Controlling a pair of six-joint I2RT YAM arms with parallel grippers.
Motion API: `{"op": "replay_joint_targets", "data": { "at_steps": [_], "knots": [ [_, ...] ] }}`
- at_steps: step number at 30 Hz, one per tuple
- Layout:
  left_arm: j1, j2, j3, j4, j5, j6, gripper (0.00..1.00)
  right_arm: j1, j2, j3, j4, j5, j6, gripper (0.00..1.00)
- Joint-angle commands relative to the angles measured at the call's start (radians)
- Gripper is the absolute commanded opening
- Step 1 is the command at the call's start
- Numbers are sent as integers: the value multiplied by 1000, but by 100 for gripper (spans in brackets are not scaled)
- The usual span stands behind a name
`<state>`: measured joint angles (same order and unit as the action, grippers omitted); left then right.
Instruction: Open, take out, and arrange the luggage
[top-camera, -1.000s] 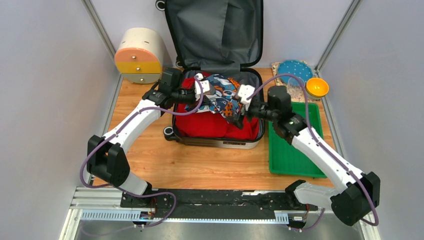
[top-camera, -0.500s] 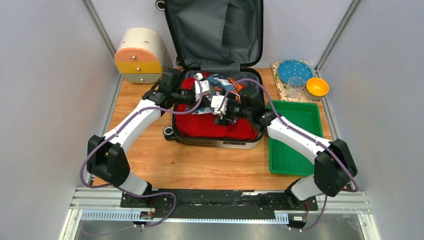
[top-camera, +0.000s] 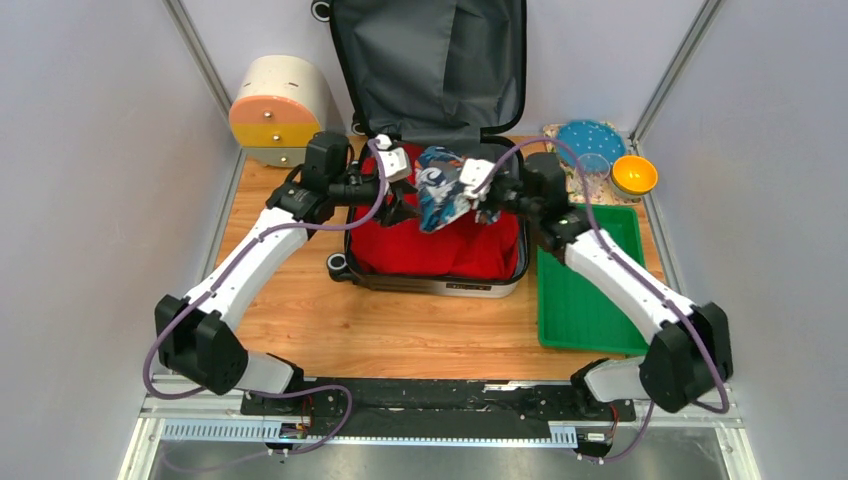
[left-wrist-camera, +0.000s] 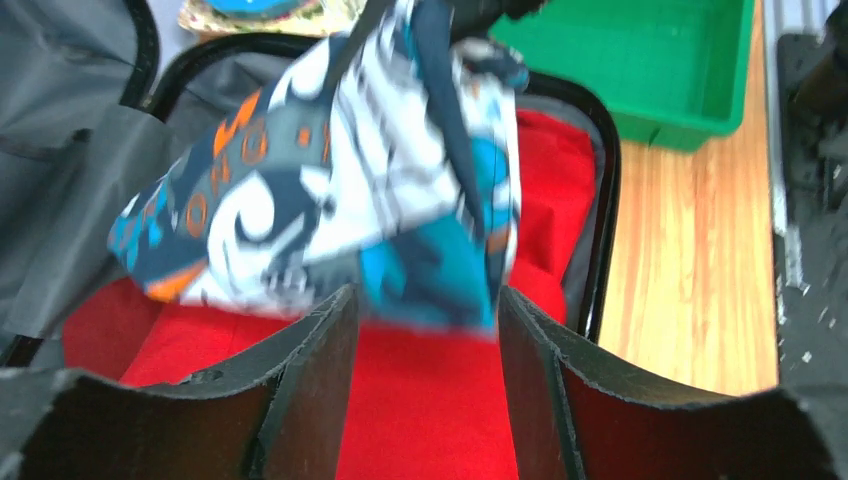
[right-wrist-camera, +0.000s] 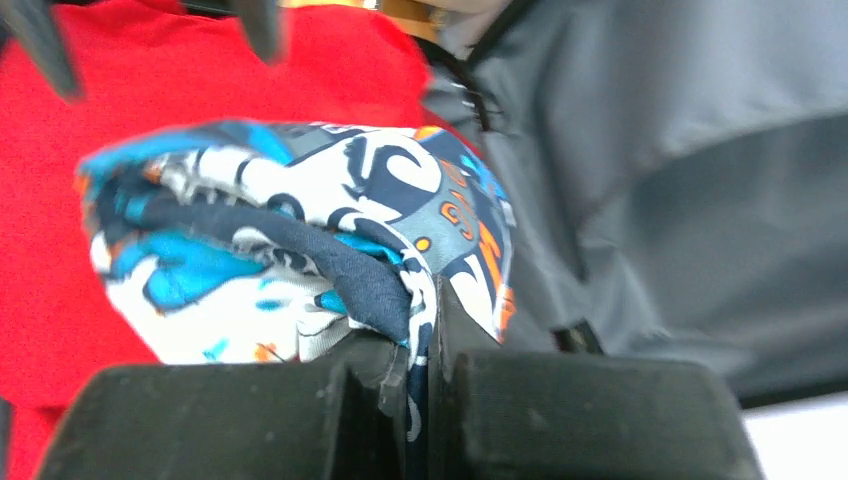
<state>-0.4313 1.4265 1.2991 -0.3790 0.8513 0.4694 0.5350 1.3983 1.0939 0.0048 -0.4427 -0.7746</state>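
Nearest the arms, the green tray (top-camera: 590, 300) sits on the wooden table (top-camera: 400, 330), just right of the open suitcase (top-camera: 440, 285). Red clothing (top-camera: 430, 250) fills the suitcase's base. Above it, the right gripper (right-wrist-camera: 420, 350) is pinched tight on a blue, white and orange patterned cloth (top-camera: 440, 190), lifted off the red. The left gripper (left-wrist-camera: 425, 305) faces the bundle, fingers spread apart. Behind, the grey-lined lid (top-camera: 430, 60) stands upright, with the cream drawer box (top-camera: 280, 110) far left.
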Motion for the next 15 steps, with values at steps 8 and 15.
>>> {"op": "replay_joint_targets", "data": {
  "at_steps": [8,15],
  "knots": [
    [32,-139,-67,123,3,-268,62,-487,-323,104,-247,-437,-14,0],
    [32,-143,-110,149,9,-334,62,-806,-368,112,-503,-690,-256,0]
  ]
}}
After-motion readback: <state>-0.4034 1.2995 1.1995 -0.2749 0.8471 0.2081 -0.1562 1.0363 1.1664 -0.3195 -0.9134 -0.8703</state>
